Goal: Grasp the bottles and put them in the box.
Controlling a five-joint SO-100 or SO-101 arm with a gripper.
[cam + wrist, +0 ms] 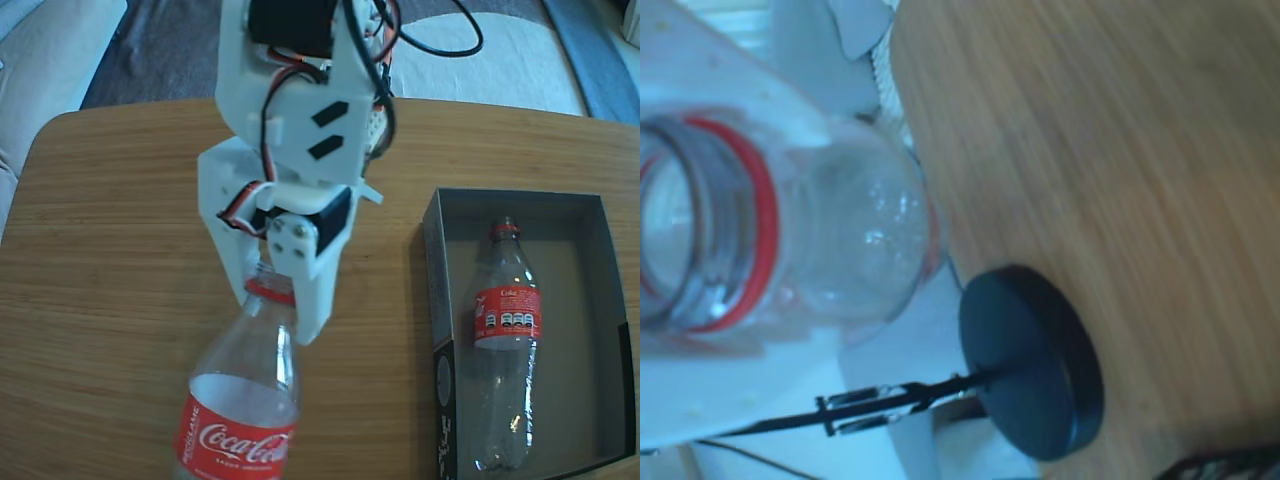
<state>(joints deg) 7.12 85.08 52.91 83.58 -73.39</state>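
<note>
Looming closest to the lens, an uncapped Coca-Cola bottle (240, 400) is hanging by its neck in the white jaws (272, 290), which are clamping it above the counter (110, 260). Next, it wants carrying toward 3 o'clock, lowering parallel beside the second bottle (505, 350) lying in the box (437, 260).

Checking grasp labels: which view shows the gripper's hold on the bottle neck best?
The fixed view: the gripper is closed on the held bottle at its neck. The wrist view shows that bottle's open mouth against a white finger, blurred.
</note>
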